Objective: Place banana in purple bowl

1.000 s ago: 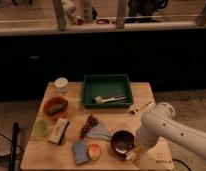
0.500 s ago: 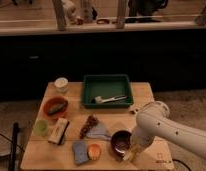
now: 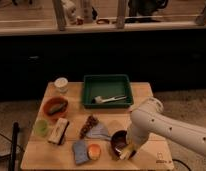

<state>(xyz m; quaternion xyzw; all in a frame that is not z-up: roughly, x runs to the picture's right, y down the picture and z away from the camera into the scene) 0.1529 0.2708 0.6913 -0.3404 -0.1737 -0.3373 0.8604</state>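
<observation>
lower right of frame: gripper (image 3: 127, 151) w/ banana (image 3: 126, 152) at right rim of purple bowl (image 3: 117, 142); jaw state closed.

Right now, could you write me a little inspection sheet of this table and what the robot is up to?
Surface: wooden table, crowded.
Job's things: banana at the purple bowl's right rim, under the arm.
Clutter: green tray holding utensils; orange-red bowl; white cup; orange fruit.
Grippers: gripper low at the bowl's rim, by the banana.
Cables: dark cable on the floor, left.
Surroundings: dark counter front behind.
</observation>
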